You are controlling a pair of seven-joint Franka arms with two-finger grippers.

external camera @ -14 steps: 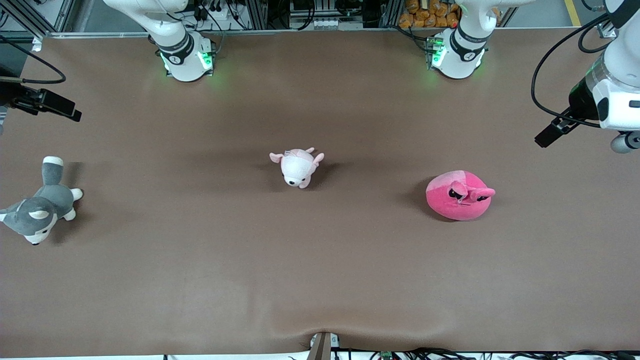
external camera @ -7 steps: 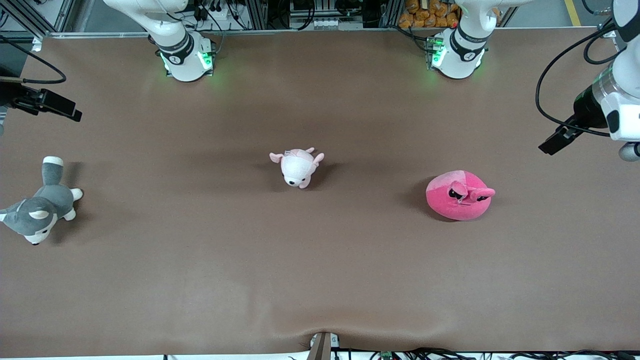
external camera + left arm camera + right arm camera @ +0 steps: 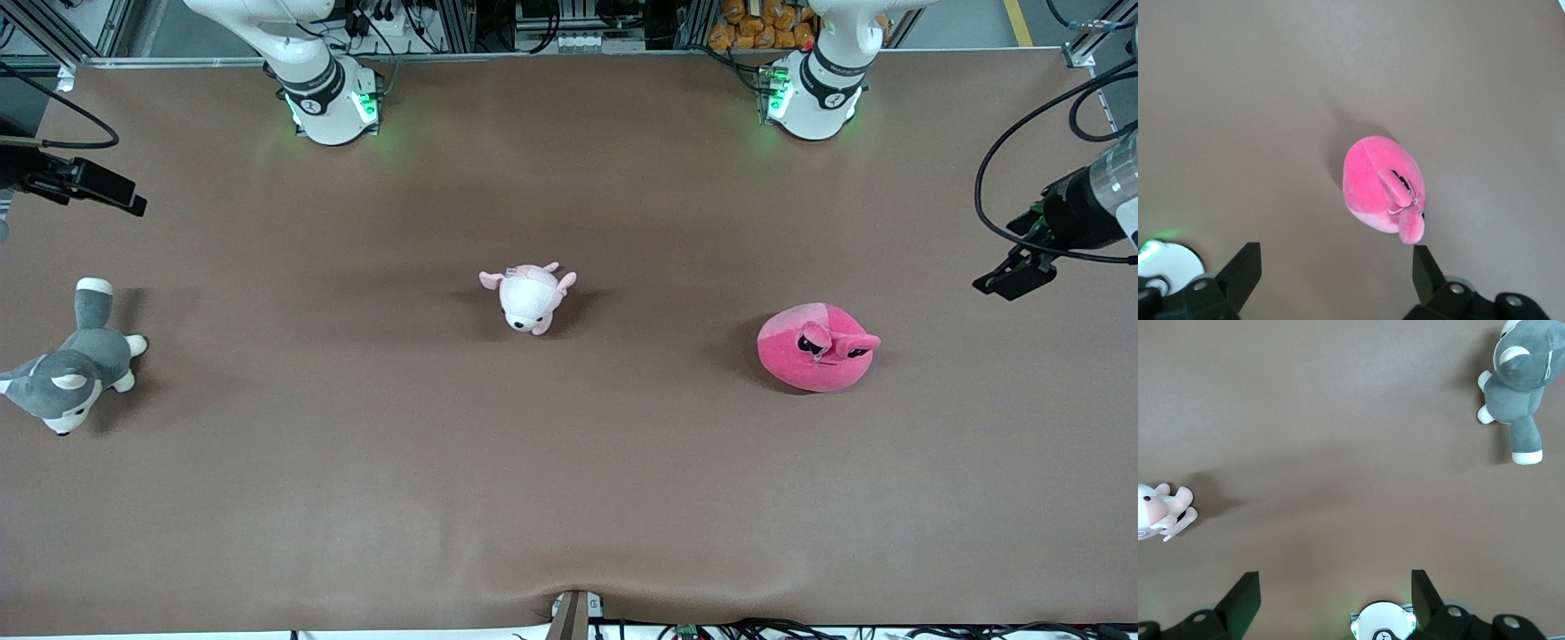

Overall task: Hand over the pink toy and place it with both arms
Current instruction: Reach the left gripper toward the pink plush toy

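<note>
The pink toy (image 3: 818,348), a round hot-pink plush with half-closed black eyes, lies on the brown table toward the left arm's end. It also shows in the left wrist view (image 3: 1383,187). My left gripper (image 3: 1015,275) hangs high over the table toward the left arm's end, well apart from the toy. It is open and empty in its wrist view (image 3: 1335,270). My right gripper (image 3: 100,189) waits high over the right arm's end of the table, open and empty (image 3: 1335,593).
A small pale pink-and-white plush (image 3: 528,296) lies mid-table and shows in the right wrist view (image 3: 1161,513). A grey-and-white husky plush (image 3: 71,364) lies at the right arm's end (image 3: 1518,393). The arm bases (image 3: 331,102) (image 3: 811,96) stand farthest from the front camera.
My left arm's hand has swung outward toward the left arm's end of the table and lower in the front view. The toys and the right arm have not moved.
</note>
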